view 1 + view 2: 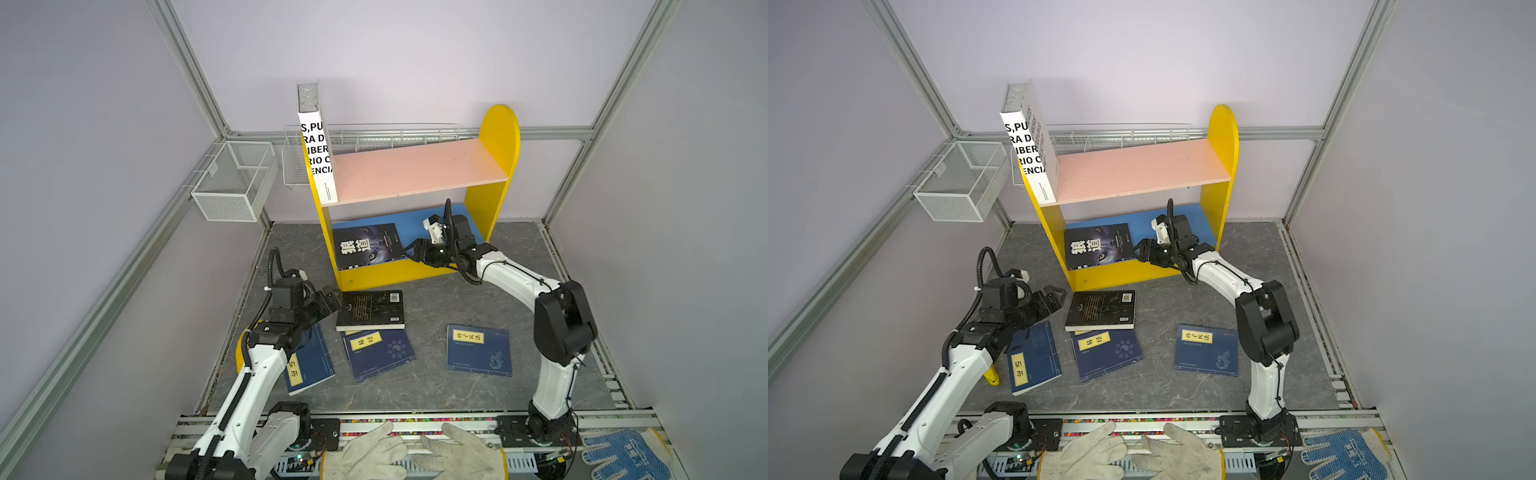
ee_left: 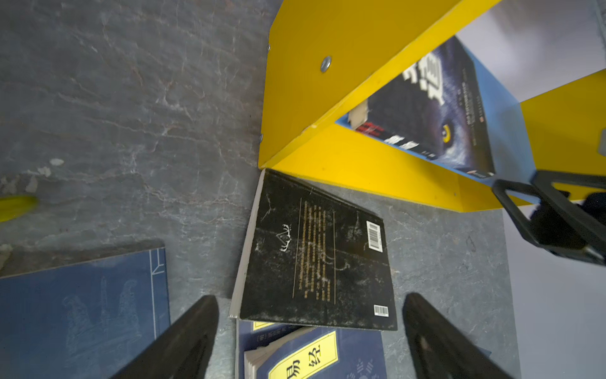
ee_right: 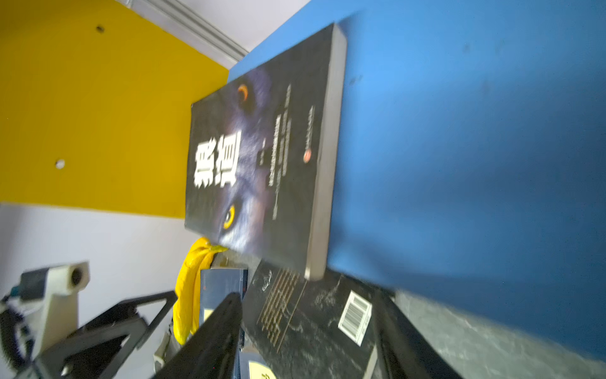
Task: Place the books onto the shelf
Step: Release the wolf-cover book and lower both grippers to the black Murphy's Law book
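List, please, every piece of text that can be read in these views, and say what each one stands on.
"S,PU / RA D / IBER / RIO C / ENCIA", lines cut off at the edge: cover of the white book.
"狼道": cover of the wolf-face book.
"易经": yellow label on the middle navy book.
"孙子兵法": yellow label on the right navy book.
Too small to read: the left navy book label, and the black paperback gold text and barcode digits.

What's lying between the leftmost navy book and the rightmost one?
Another navy book, flat on the grey table; it shows in both top views.
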### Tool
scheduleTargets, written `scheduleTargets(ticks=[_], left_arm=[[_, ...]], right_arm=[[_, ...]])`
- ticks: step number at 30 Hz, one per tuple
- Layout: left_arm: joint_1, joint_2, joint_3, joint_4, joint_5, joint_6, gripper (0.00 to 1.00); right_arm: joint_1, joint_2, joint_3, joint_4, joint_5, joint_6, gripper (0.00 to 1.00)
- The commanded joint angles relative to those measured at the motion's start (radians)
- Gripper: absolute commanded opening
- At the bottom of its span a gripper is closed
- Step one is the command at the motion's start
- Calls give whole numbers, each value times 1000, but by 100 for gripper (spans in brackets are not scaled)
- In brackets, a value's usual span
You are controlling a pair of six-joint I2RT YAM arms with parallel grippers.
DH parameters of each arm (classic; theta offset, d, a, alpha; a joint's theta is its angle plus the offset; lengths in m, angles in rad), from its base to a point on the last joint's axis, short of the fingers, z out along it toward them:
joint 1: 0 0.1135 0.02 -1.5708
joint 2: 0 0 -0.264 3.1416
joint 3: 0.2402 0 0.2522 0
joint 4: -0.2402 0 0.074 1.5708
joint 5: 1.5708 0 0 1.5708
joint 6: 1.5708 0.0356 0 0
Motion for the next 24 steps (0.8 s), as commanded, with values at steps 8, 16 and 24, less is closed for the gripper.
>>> scheduleTargets(ticks=[8, 16, 24], left_arm=[[-10, 135, -136, 159, 51, -77, 84], [-97, 289, -118, 242, -4, -86, 83], [-130, 434, -113, 333, 3, -112, 77]], right_arm=[[99, -111, -410, 345, -4, 233, 83], [119, 42, -485, 502, 28, 358, 85], [170, 145, -487, 604, 43, 426, 83]])
